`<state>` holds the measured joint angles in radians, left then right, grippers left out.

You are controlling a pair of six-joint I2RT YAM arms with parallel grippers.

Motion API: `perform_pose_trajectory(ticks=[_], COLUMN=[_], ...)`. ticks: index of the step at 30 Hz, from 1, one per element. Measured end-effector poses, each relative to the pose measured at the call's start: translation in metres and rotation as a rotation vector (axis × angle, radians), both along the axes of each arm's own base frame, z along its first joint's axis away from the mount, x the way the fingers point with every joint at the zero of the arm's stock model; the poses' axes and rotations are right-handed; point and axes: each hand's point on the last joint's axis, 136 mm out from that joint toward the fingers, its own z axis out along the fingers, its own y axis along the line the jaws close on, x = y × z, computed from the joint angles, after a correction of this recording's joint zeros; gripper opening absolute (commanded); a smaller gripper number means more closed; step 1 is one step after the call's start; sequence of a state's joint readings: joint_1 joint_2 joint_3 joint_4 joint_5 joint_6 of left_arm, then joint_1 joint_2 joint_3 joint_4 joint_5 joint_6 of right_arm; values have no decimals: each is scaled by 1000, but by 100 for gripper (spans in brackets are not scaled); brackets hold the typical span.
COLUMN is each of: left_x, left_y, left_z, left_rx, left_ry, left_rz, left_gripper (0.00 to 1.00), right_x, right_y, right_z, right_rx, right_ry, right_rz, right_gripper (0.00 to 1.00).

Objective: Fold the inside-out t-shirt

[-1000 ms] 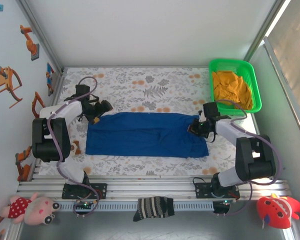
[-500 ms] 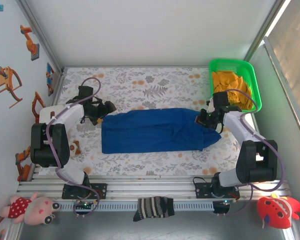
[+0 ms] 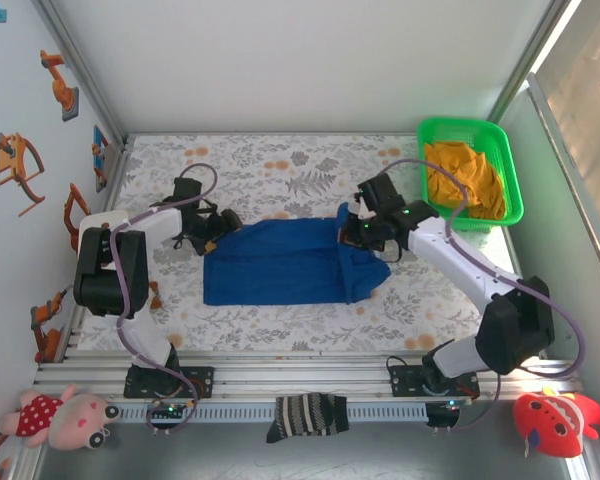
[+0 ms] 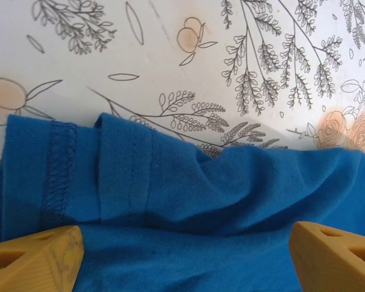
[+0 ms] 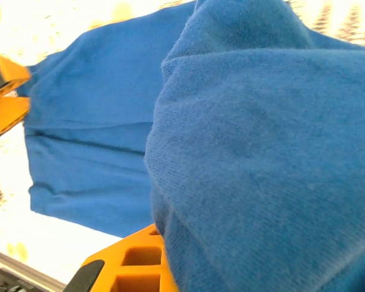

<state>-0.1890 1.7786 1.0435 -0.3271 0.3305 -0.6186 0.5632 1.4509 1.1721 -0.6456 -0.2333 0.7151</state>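
The inside-out t-shirt (image 3: 270, 270) lies in the middle of the top view as a long blue band across the flowered table (image 3: 280, 165). Its right end is bunched up and raised under my right pincer (image 3: 352, 232), which is clenched on that end. In the right wrist view the cloth hangs thick and close over my lower finger (image 5: 125, 264).

My left pincer (image 3: 218, 222) stands released at the band's upper left corner. In the left wrist view its tips are wide apart at the bottom corners of the frame, with the stitched hem (image 4: 58, 164) and soft ridges of cloth between them.

I judge the shirt light, limp and a little grippy, with no stiffness. It will sag and crease wherever I do not hold it, and one pinch may drag the layer beneath. The doubled hem at the corners looks like the surest hold, taken with both layers together.
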Motion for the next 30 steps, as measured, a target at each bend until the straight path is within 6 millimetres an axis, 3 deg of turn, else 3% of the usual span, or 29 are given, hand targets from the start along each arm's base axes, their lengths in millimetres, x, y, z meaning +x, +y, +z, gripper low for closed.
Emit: perform_pose_trajectory(ticks=[4, 9, 19, 21, 23, 27, 30], left_x=[4, 9, 14, 15, 14, 17, 17], left_y=[-4, -7, -11, -12, -12, -5, 4], left_z=[1, 1, 2, 2, 3, 5, 8], left_rx=[-7, -19, -45, -46, -46, -32, -23], left_ry=[-21, -46, -82, -82, -81, -66, -33], left_rz=[-8, -12, -18, -16, -17, 0, 17], left_gripper=[88, 88, 88, 88, 89, 90, 91], right_x=[2, 6, 27, 34, 42, 41, 29], right_y=[53, 116, 182, 196, 214, 235, 249], right_z=[3, -16, -56, -62, -69, -66, -38], right_rx=[7, 19, 55, 74, 103, 167, 245], right_ry=[-3, 36, 113, 119, 119, 102, 42], right_rz=[15, 13, -45, -45, -23, 73, 187], right_gripper=[0, 0, 0, 22, 34, 41, 43])
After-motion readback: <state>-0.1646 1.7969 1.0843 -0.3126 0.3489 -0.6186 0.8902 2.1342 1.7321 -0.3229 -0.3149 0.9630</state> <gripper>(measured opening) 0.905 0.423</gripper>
